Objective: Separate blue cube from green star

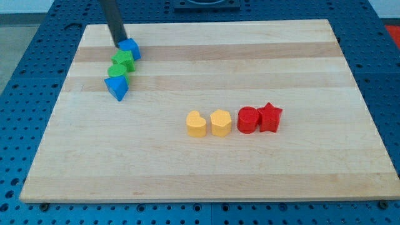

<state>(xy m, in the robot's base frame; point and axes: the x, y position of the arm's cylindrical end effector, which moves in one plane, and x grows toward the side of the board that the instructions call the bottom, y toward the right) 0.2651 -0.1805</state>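
My tip [119, 44] touches the blue cube [130, 48] at the board's [250, 162] upper left, hiding its edge; the green star [122, 62] touches the cube. No jaws; no writing readable.

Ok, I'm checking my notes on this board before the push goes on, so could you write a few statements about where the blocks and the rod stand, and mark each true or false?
1. My tip is at the blue cube, on its upper-left side. True.
2. The blue cube stands far from the green star. False: they are next to each other, seemingly touching.
3. A blue triangular block lies at the lower end of the cluster, below a second green block. True.
4. The red star is at the view's left of the red cylinder. False: it is on the cylinder's right.
5. The two yellow blocks lie near the wooden board's top edge. False: they sit near the middle.
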